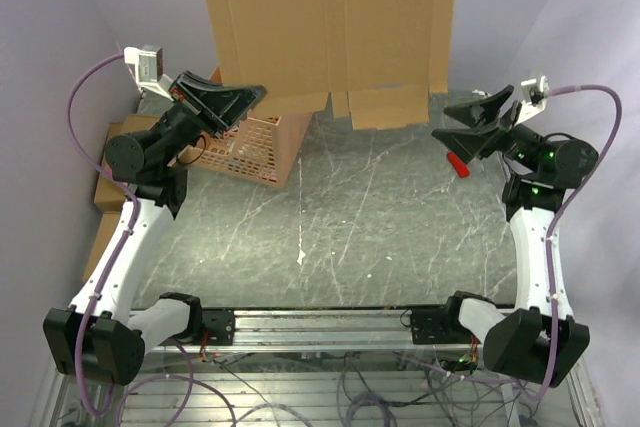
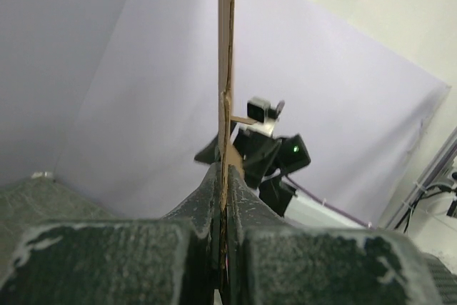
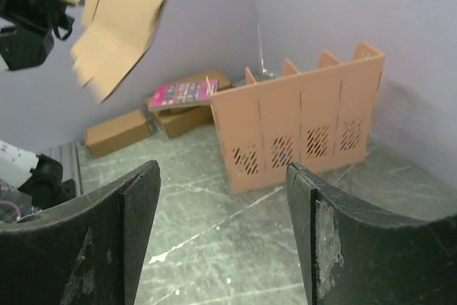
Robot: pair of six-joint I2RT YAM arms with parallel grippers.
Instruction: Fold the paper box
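The paper box (image 1: 330, 27) is a flat brown cardboard sheet with flaps, hanging upright in the air over the back of the table. My left gripper (image 1: 255, 95) is shut on its lower left edge. In the left wrist view the sheet (image 2: 226, 69) runs edge-on straight up from between the closed fingertips of that gripper (image 2: 225, 173). My right gripper (image 1: 490, 112) stands open just right of the sheet's lower right corner and does not touch it. In the right wrist view its fingers (image 3: 223, 169) gape over bare table, and the sheet (image 3: 114, 19) appears blurred at the upper left.
An orange lattice crate (image 1: 245, 147) stands at the back left below the sheet, also the orange crate (image 3: 307, 126) in the right wrist view. Closed brown cartons (image 3: 118, 133) and a pink book (image 3: 182, 93) lie by the wall. A small red piece (image 1: 457, 164) sits under the right gripper.
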